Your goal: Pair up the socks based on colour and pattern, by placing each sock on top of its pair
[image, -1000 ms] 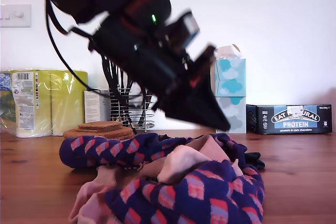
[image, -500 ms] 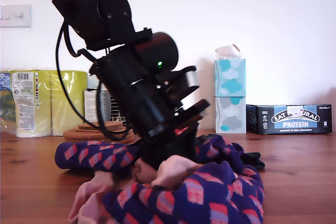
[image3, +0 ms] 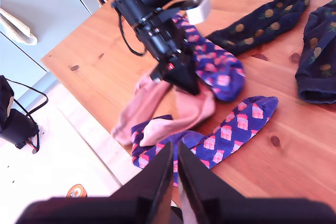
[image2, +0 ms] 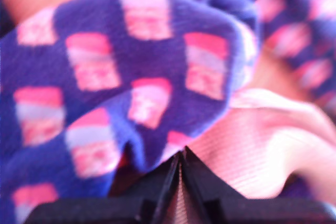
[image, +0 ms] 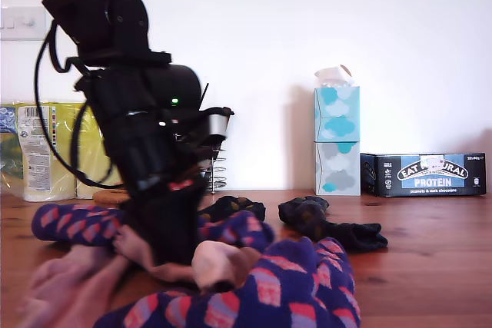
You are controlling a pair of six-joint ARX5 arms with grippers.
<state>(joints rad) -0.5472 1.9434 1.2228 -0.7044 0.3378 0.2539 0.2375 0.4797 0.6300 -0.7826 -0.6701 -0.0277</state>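
Your first pincer (image: pixel 173 247) is pressing shut on a pink sock (image3: pixel 178 108) in the pile on the table (image3: pixel 105 72); your second pincer (image3: pixel 175 153), closed and empty, is hanging above. No pair is looking stacked: patterned socks (image3: pixel 231 129) and dotted socks (image3: pixel 262 19) are lying apart.

My first pincer (image: pixel 171 247) points steeply down, jaws pinched together; my second pincer (image3: pixel 175 156) hangs high, closed.

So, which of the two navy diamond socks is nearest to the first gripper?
The navy sock beside the dotted socks: my first gripper touches it. The other navy sock lies apart, near my second gripper.
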